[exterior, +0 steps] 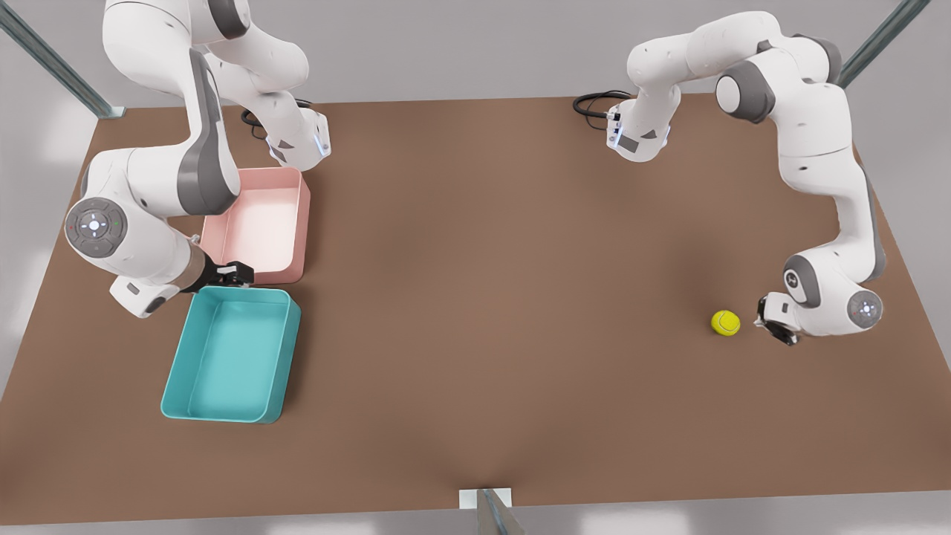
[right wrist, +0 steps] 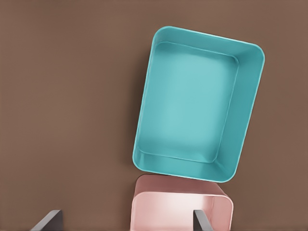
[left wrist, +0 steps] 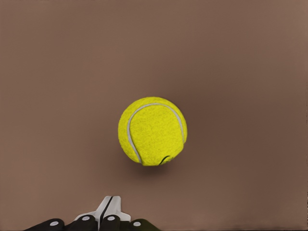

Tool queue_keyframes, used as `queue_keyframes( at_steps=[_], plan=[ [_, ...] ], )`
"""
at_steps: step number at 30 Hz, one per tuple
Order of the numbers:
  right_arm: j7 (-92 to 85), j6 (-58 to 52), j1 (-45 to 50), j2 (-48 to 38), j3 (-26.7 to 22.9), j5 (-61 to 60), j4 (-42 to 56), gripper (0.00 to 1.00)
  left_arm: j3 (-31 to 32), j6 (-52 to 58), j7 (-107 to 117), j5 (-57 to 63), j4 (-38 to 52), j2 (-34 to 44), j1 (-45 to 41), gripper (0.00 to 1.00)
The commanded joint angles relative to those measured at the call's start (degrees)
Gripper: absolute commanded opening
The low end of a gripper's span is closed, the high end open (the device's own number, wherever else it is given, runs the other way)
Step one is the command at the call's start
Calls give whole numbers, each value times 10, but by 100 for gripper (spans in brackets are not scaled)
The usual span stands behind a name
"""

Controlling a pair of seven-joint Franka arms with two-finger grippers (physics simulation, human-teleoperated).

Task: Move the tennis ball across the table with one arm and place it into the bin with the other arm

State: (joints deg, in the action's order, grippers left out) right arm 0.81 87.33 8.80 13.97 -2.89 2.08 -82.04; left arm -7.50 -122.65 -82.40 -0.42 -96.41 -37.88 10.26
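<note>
Waiting beside the ball: the left gripper (exterior: pixel 774 325) sat low over the table at the front view's right, just beside the tennis ball and not touching it
Left fingers: in the left wrist view the two fingers (left wrist: pixel 109 211) lay pressed together with no gap between them, and they held nothing
Right gripper: the right gripper (exterior: pixel 236 276) hung at the front view's left, above the strip where the two tubs meet, and that arm waited
Right fingers: in the right wrist view the two tips (right wrist: pixel 202 220) stood wide apart with nothing between them
Tennis ball: the tennis ball (exterior: pixel 726 322) rested on the bare tabletop near the front view's right edge, well apart from both tubs; its pale seam (left wrist: pixel 134 144) curved across the felt
Handling: it looked light, springy and quick to roll, with fuzzy felt that should give the pads good friction
Where to hold: across its widest part, one pad on each side and level with its middle, so that it would not squirt out
Bin: the teal bin (exterior: pixel 175 386) lay open and empty, touching or nearly touching the pink tub (exterior: pixel 303 215) behind it
Table: the brown table (exterior: pixel 505 297) stretched wide between ball and bin
</note>
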Motion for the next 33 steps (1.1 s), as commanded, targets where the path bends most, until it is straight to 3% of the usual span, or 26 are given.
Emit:
queue_keyframes(
  at_steps=[1, 3, 27, 31, 33],
  plan=[
    [6, 0, 0, -1, -1, 0, 0, 100, -1, -35, -247, 1, -28, 17, 0, 21],
    [1, 0, -1, -2, -1, 2, 0, 100, -1, -34, -248, 47, -33, 20, 5, 21],
    [-32, 13, 4, 4, -2, 7, 0, 100, -1, -87, -204, 27, -49, -3, -8, 21],
    [-32, 13, 4, 4, -2, 7, 0, 100, 12, -84, -17, 25, -58, 9, -72, 21],
    [-32, 13, 4, 4, -1, 7, 0, 100, 108, -39, 274, 29, -42, 17, -75, 21]
  ],
)
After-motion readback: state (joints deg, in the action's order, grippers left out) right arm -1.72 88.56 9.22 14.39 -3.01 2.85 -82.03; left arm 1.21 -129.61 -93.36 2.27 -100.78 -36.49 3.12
